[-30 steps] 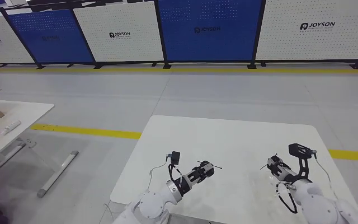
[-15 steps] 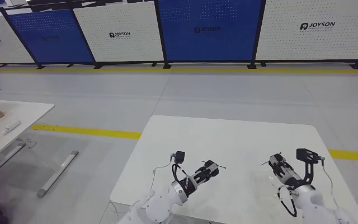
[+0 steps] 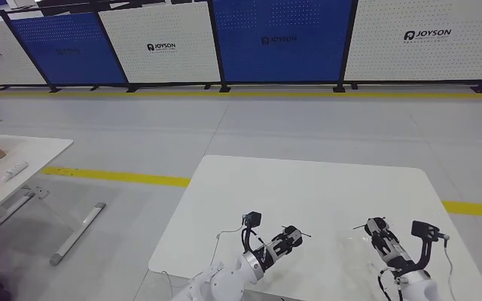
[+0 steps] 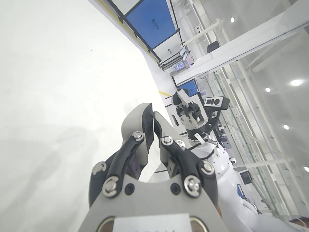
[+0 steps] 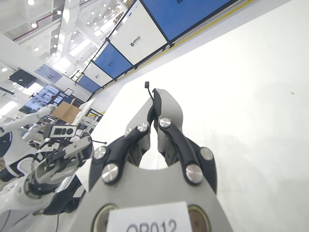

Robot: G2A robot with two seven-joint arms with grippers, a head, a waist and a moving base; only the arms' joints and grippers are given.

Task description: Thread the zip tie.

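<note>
Zip tie (image 5: 146, 84), a thin black strip, is pinched between the right fingers (image 5: 169, 107), which are pressed together on it. Its small square head sticks out just past the fingertips. From above, the same strip (image 3: 361, 224) pokes out of the right fingers (image 3: 374, 228) toward the left side of the desk (image 3: 316, 188). The left fingers (image 4: 135, 121) are also pressed together, with no gap showing at the tips. An other zip tie (image 3: 298, 231) lies across their tips in the top view, and in the right wrist view it (image 5: 99, 142) juts out sideways from them. Both sets of fingers are over the near part of the desk, the left ones (image 3: 292, 236) closer to the near-left corner and the right ones toward the near-right. They are well apart, with white desk surface between them that runs on to the far edge. Beyond the far and left edges lies grey floor (image 3: 226, 128) with a yellow line (image 3: 113, 177), and blue and white partition panels (image 3: 279, 38) stand well behind it.
</note>
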